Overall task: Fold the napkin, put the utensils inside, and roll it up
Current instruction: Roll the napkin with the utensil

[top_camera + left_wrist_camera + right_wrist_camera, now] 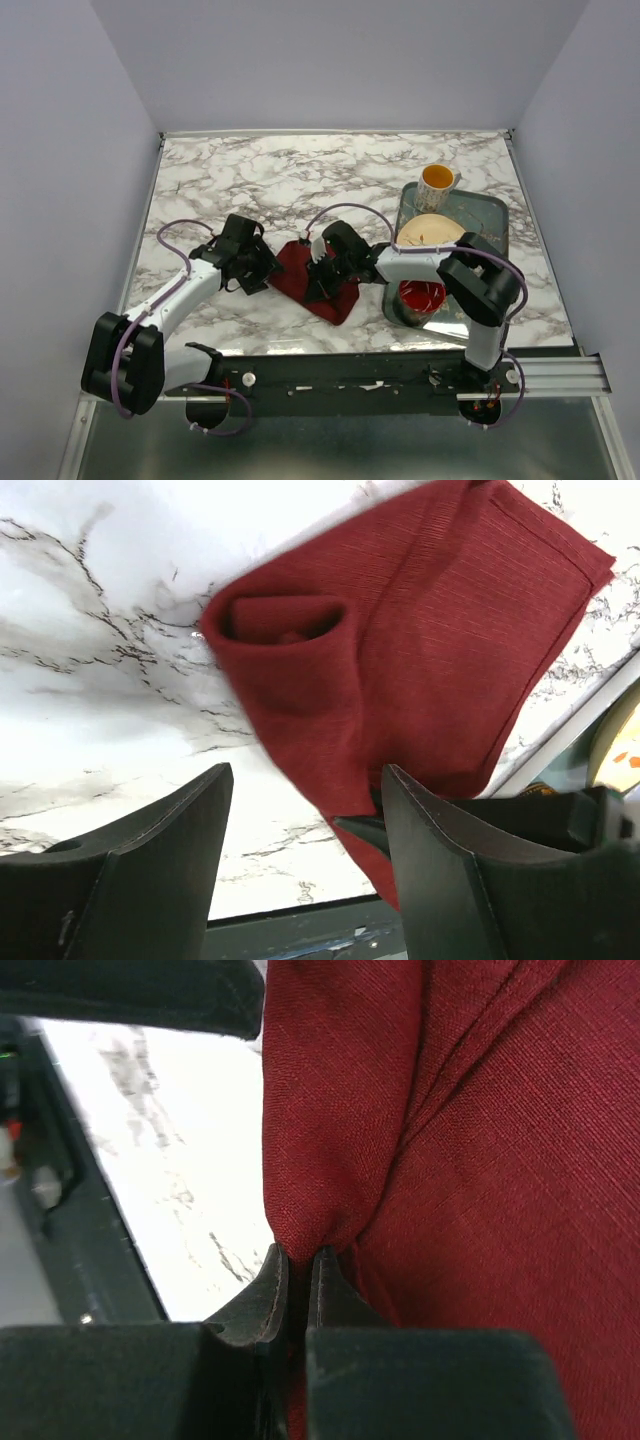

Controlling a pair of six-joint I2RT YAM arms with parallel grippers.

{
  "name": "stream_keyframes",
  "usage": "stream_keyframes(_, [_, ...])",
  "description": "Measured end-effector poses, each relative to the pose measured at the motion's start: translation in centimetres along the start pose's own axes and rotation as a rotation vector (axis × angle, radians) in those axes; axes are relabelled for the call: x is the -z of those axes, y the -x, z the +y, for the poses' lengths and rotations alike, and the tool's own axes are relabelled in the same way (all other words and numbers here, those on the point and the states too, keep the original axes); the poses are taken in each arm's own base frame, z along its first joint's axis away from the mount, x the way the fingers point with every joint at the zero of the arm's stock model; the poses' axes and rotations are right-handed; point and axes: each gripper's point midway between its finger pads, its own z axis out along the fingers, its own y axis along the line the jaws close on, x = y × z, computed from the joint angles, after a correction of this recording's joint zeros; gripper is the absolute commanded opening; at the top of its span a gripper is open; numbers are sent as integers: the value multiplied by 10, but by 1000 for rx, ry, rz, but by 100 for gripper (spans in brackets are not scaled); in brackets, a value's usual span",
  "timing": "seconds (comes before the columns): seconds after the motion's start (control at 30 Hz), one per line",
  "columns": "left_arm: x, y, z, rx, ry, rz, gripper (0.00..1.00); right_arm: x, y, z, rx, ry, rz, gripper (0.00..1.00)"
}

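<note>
Now right claw [298, 1282] pinches napkin [480, 1160]; left claw [307, 785] spread.

Deep maroon across the napkin [440, 650], plain, with a fine woven grain, hem in the same maroon. White marble on the table [300, 180], veined in grey and brown. Matte black on the left claw [307, 780] and the right claw [298, 1270]. White arms [185, 290] with black joints, purple cables [170, 232] alongside. White mug [437, 180] with orange-yellow inside, cream plate [430, 230], glossy red bowl [422, 297], dull grey-green tray [490, 215]. Pale lavender-grey walls [60, 150]. Black rail [360, 370] along the near edge, silver at its right end.
</note>
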Motion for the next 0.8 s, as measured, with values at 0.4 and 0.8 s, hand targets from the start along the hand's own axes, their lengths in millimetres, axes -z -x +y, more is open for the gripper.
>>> stream_keyframes(0.4, [8,5,6,-38,10,-35,66,-35,19,15,-77,359,52,1])
stream_keyframes(0.8, [-5,4,32,31,111,-8,61,-39,38,1,-84,407,65,1])
